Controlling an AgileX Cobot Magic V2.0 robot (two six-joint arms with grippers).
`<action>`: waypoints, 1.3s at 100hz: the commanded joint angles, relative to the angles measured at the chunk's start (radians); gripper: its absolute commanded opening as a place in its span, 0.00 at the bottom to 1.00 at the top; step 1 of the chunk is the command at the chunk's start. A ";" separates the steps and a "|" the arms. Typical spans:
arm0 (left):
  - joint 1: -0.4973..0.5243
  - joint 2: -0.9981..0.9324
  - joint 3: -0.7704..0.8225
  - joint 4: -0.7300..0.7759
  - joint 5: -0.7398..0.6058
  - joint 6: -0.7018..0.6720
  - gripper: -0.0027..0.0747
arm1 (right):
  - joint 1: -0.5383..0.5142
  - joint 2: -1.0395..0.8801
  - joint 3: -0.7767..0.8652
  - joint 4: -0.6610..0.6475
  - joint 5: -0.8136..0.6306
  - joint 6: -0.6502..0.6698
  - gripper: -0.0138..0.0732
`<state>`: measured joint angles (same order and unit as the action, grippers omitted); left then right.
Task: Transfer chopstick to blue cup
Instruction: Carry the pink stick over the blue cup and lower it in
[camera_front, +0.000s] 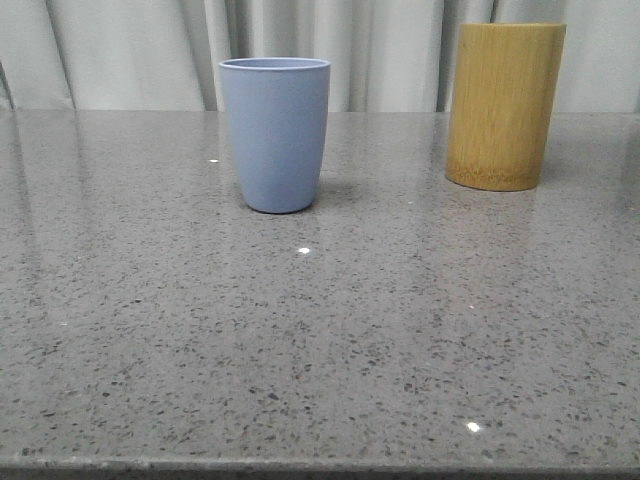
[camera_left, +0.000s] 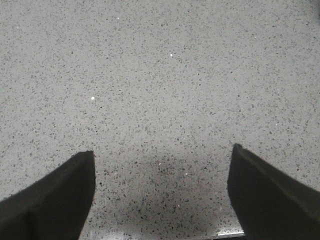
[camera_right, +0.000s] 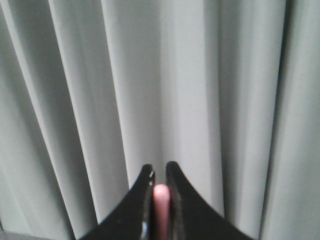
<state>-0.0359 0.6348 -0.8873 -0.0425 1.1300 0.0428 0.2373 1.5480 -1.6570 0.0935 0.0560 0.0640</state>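
Chopstick (camera_right: 161, 212), seemingly pinched in R gripper (camera_right: 160, 172)

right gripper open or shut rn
Shut on the chopstick: in the right wrist view the right gripper has its fingers pressed against a pale pink stick on both sides.

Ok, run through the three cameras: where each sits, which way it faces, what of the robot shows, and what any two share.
Front view: low at the table's near edge, facing forward at the blue cup, the bamboo cylinder and the curtain; I see none of the robot's body here.
Left wrist view: on the left arm, facing down at the speckled table, the open left pincer hanging over it.
Right wrist view: on the right arm, facing the curtain, the right pincer shut on the chopstick.
Shared: front and left wrist, the table; front and right wrist, the curtain.
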 joint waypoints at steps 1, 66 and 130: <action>0.002 0.003 -0.023 -0.009 -0.055 -0.003 0.73 | 0.031 -0.051 -0.073 -0.012 -0.047 -0.014 0.09; 0.002 0.003 -0.023 -0.009 -0.054 -0.003 0.73 | 0.323 -0.002 -0.107 -0.011 0.009 -0.014 0.09; 0.002 0.003 -0.023 -0.009 -0.053 -0.003 0.73 | 0.369 0.034 0.227 -0.011 -0.392 -0.014 0.09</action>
<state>-0.0359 0.6348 -0.8873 -0.0425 1.1300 0.0428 0.6051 1.6248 -1.4342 0.0935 -0.2118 0.0637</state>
